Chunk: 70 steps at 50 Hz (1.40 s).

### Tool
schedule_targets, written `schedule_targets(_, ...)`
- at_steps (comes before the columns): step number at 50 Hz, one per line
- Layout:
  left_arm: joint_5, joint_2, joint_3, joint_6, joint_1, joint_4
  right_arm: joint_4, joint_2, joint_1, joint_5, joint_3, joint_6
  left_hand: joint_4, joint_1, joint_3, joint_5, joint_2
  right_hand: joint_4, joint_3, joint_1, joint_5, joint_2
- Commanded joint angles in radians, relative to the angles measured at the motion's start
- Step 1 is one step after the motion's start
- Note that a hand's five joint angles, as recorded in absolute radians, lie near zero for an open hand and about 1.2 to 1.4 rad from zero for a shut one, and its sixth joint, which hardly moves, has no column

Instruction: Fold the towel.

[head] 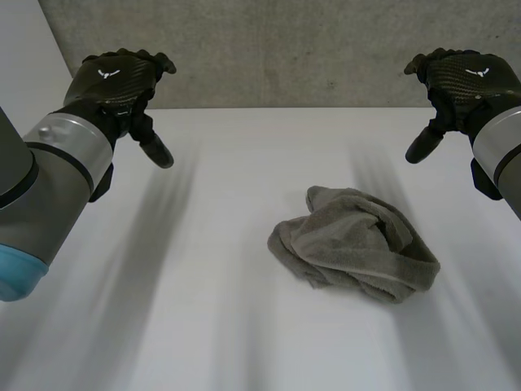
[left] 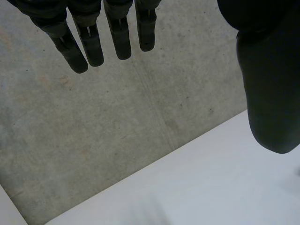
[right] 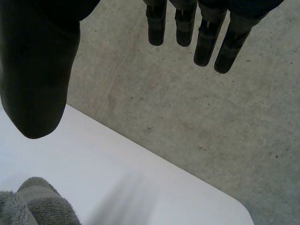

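Currently the grey towel (head: 354, 244) lies crumpled in a loose heap on the white counter (head: 187, 301), with neither hand on it. The left hand (head: 118, 85) hangs in the air well apart from the towel, its fingers (left: 119, 37) straight and relaxed, holding nothing. The right hand (head: 460, 81) hovers above and beyond the towel's other side, likewise released, its fingers (right: 206, 40) extended toward the concrete wall (head: 285, 49).

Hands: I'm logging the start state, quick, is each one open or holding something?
Left hand: open, fingers straight, holding nothing.
Right hand: open, holding nothing; the crumpled grey terry towel lies untouched on the white table.
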Motion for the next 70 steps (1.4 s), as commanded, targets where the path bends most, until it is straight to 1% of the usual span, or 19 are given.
schedule_targets(1, 0.015, -0.011, -0.004, 0.006, -0.057, 0.009, -0.013, -0.002, -0.010, -0.008, 0.025, -0.009, -0.076, -0.079, -0.067, -0.217, -0.071, -0.077, -0.065, -0.053, -0.058, -0.070)
schedule_targets(6, 0.021, -0.071, 0.019, 0.007, -0.129, 0.041, -0.034, -0.003, -0.076, -0.038, 0.093, -0.016, -0.073, -0.076, -0.064, -0.214, -0.068, -0.077, -0.065, -0.053, -0.058, -0.070)
schedule_targets(16, 0.082, -0.384, 0.172, 0.021, -0.284, 0.080, -0.086, 0.012, -0.264, -0.304, 0.353, -0.100, -0.053, -0.056, -0.043, -0.193, -0.047, -0.077, -0.065, -0.053, -0.058, -0.070)
schedule_targets(28, 0.116, -0.586, 0.264, 0.052, -0.392, 0.075, -0.143, 0.118, -0.277, -0.328, 0.501, -0.258, 0.000, -0.003, 0.010, -0.140, 0.006, -0.077, -0.065, -0.053, -0.058, -0.070)
schedule_targets(32, 0.116, -0.619, 0.266, 0.105, -0.419, 0.073, -0.143, 0.152, -0.273, -0.320, 0.498, -0.264, 0.158, 0.155, 0.168, 0.018, 0.164, 0.047, 0.060, 0.072, 0.067, 0.054)
schedule_targets(33, 0.116, -0.619, 0.266, 0.105, -0.419, 0.073, -0.143, 0.152, -0.273, -0.320, 0.498, -0.264, 0.159, 0.156, 0.168, 0.018, 0.164, 0.047, 0.060, 0.072, 0.067, 0.055)
schedule_targets(35, 0.113, -0.625, 0.261, 0.127, -0.424, 0.072, -0.145, 0.164, -0.273, -0.323, 0.489, -0.263, 0.322, 0.319, 0.331, 0.181, 0.327, 0.398, 0.410, 0.422, 0.417, 0.405)
schedule_targets(38, 0.113, -0.625, 0.258, 0.130, -0.424, 0.072, -0.146, 0.162, -0.273, -0.323, 0.482, -0.256, 0.461, 0.458, 0.471, 0.321, 0.466, 0.599, 0.612, 0.624, 0.619, 0.607)
schedule_targets(40, 0.105, -0.620, 0.258, 0.128, -0.424, 0.069, -0.154, 0.153, -0.273, -0.320, 0.457, -0.249, 0.885, 0.882, 0.894, 0.744, 0.890, 1.081, 1.094, 1.106, 1.101, 1.089)
schedule_targets(41, 0.105, -0.620, 0.258, 0.128, -0.424, 0.069, -0.154, 0.153, -0.273, -0.320, 0.456, -0.249, 0.887, 0.884, 0.896, 0.746, 0.892, 1.084, 1.097, 1.109, 1.104, 1.091)
schedule_targets(42, 0.101, -0.614, 0.266, 0.130, -0.424, 0.066, -0.157, 0.147, -0.269, -0.312, 0.435, -0.240, 1.050, 1.047, 1.059, 0.909, 1.055, 1.144, 1.157, 1.169, 1.164, 1.151)
schedule_targets(49, 0.042, -0.573, 0.366, 0.135, -0.392, 0.073, -0.208, 0.112, -0.177, -0.292, 0.283, -0.210, 1.074, 1.071, 1.084, 0.934, 1.080, 1.144, 1.157, 1.169, 1.164, 1.152)
schedule_targets(51, -0.060, -0.522, 0.473, 0.147, -0.329, 0.072, -0.369, 0.092, -0.133, -0.292, 0.213, -0.209, 1.074, 1.071, 1.084, 0.934, 1.080, 1.144, 1.157, 1.169, 1.164, 1.152)
schedule_targets(52, -0.061, -0.522, 0.473, 0.147, -0.329, 0.072, -0.370, 0.092, -0.132, -0.292, 0.212, -0.209, 1.074, 1.071, 1.084, 0.934, 1.080, 1.144, 1.157, 1.169, 1.164, 1.152)
schedule_targets(54, -0.163, -0.443, 0.565, 0.147, -0.272, 0.081, -0.633, 0.011, -0.090, -0.297, 0.215, -0.204, 1.074, 1.071, 1.084, 0.934, 1.080, 1.144, 1.157, 1.169, 1.164, 1.152)
schedule_targets(55, -0.163, -0.442, 0.565, 0.147, -0.272, 0.081, -0.634, 0.011, -0.089, -0.297, 0.216, -0.204, 1.074, 1.071, 1.084, 0.934, 1.080, 1.144, 1.157, 1.169, 1.164, 1.152)
schedule_targets(58, -0.206, -0.331, 0.610, 0.130, -0.215, 0.093, -0.867, -0.080, -0.013, -0.274, 0.209, -0.158, 1.074, 1.071, 1.084, 0.934, 1.080, 1.144, 1.157, 1.169, 1.164, 1.152)
schedule_targets(64, -0.205, -0.272, 0.519, 0.132, -0.192, 0.095, -0.714, -0.072, 0.003, -0.277, 0.182, -0.137, 1.074, 1.071, 1.084, 0.934, 1.080, 1.144, 1.157, 1.169, 1.164, 1.152)
schedule_targets(70, -0.191, -0.188, 0.209, 0.138, -0.188, 0.096, -0.456, -0.008, 0.075, -0.295, 0.226, -0.160, 1.074, 1.071, 1.084, 0.934, 1.080, 1.144, 1.157, 1.169, 1.164, 1.152)
